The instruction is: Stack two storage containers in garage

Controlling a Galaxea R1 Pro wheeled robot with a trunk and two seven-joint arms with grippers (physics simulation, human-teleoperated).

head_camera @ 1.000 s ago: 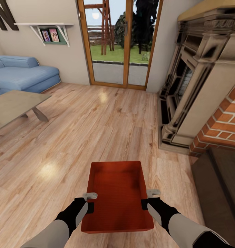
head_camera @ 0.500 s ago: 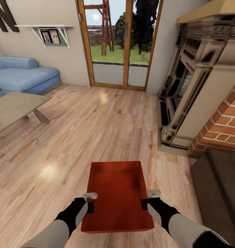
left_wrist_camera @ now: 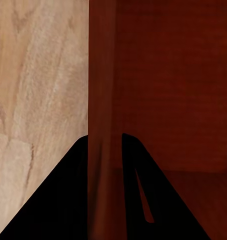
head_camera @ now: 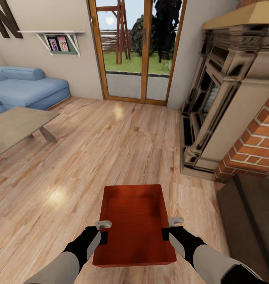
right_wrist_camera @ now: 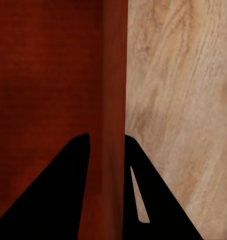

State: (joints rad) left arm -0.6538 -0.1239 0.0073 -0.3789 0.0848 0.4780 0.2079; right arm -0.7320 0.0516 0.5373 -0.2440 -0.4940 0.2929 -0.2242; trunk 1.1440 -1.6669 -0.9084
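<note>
Only the camera has drifted slightly; the storage container (head_camera: 134,225) sits unchanged between both arms, above the living room's wood floor (head_camera: 91,157). Left wrist view: left tool (left_wrist_camera: 104,142) pinches its wall. Right wrist view: right tool (right_wrist_camera: 107,142) likewise. Carrying step; next, drive to the garage.

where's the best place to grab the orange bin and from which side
On its two long side walls, one gripper per side, coming down over each rim. The storage container is open-topped with low, thin walls, so a finger fits on either side, as the left gripper and right gripper grip it now.
</note>
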